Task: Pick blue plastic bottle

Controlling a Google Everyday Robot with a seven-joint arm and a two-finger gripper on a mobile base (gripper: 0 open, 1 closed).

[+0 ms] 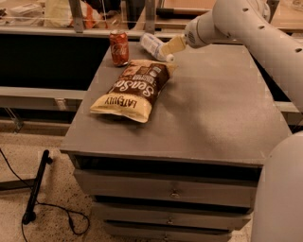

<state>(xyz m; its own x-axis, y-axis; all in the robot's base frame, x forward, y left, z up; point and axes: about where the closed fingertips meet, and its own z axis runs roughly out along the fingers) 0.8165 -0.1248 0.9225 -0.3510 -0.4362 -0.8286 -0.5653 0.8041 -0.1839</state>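
Note:
The blue plastic bottle (152, 45) is a small clear ribbed bottle with a pale label and a white cap. It lies tilted at the back of the grey cabinet top (213, 108), cap end pointing at the chip bag. My gripper (169, 48) reaches in from the right and is open at the bottle near its cap end; one beige finger (173, 45) lies across it. The red soda can (119, 47) stands upright just left of the bottle.
A brown and yellow chip bag (134, 89) lies flat in front of the can and bottle. A raised ledge with metal posts (75, 14) runs behind the cabinet. Drawers (170, 191) are below. A black cable (35, 189) lies on the floor at the left.

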